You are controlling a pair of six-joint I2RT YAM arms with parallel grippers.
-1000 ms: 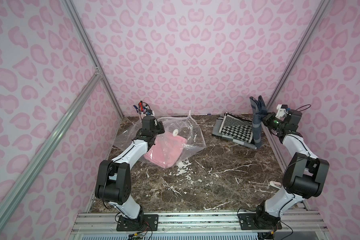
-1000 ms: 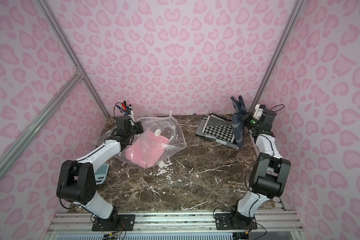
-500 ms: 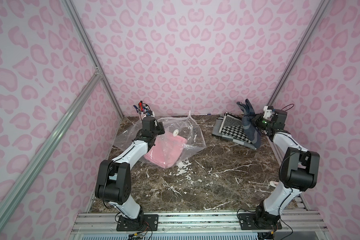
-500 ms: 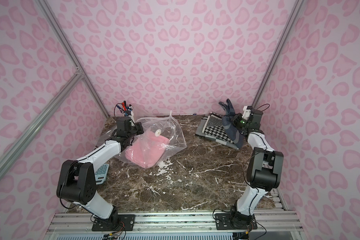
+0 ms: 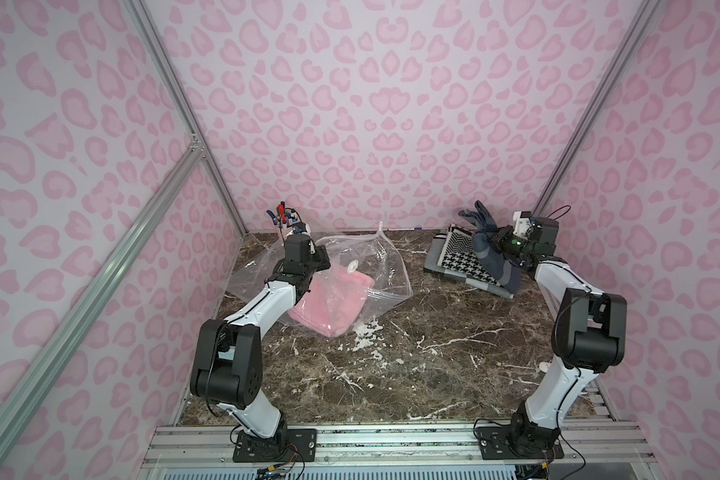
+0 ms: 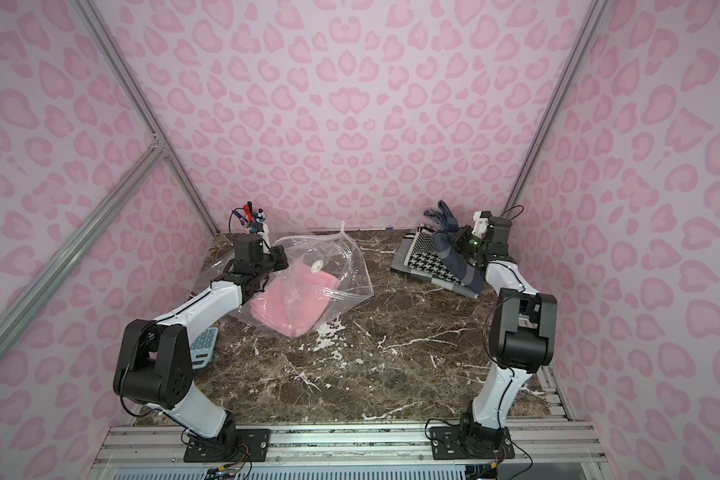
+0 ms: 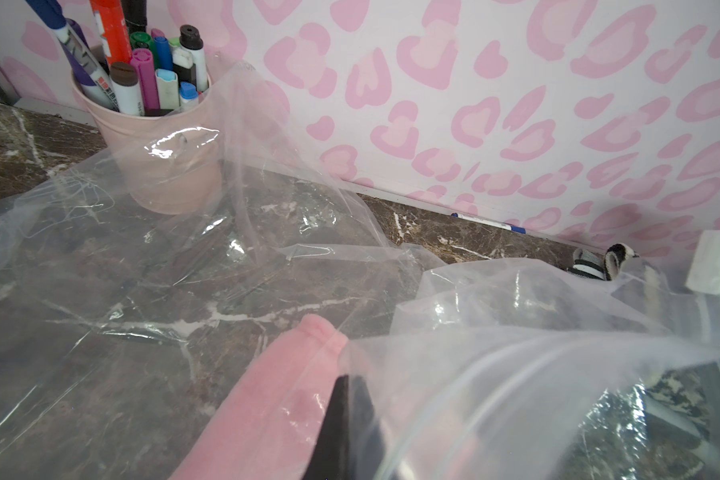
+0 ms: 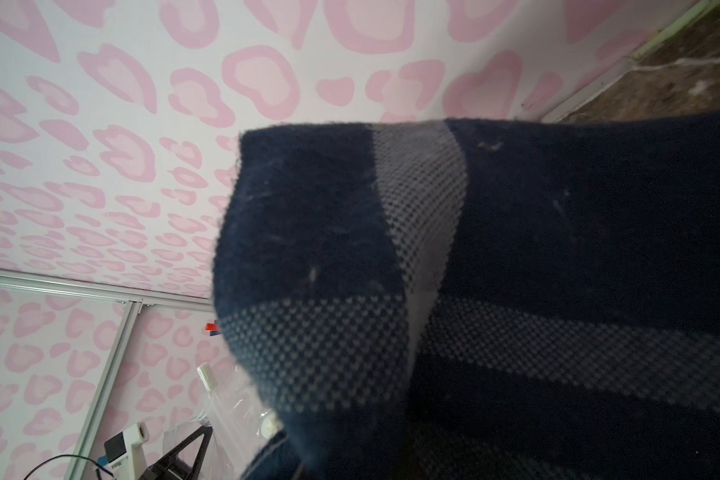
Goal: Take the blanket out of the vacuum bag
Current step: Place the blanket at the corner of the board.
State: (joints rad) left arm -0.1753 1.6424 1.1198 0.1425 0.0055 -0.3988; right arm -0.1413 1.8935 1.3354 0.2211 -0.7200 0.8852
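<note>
A soft pink blanket is lying inside the slippery-looking vacuum bag, far-left on the bench, the left pincer closed beside its corner, likely the best hold, the right pincer gripping navy cloth.

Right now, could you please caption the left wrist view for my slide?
Left gripper pinching the clear bag, pink blanket inside, marker cup behind.
</note>
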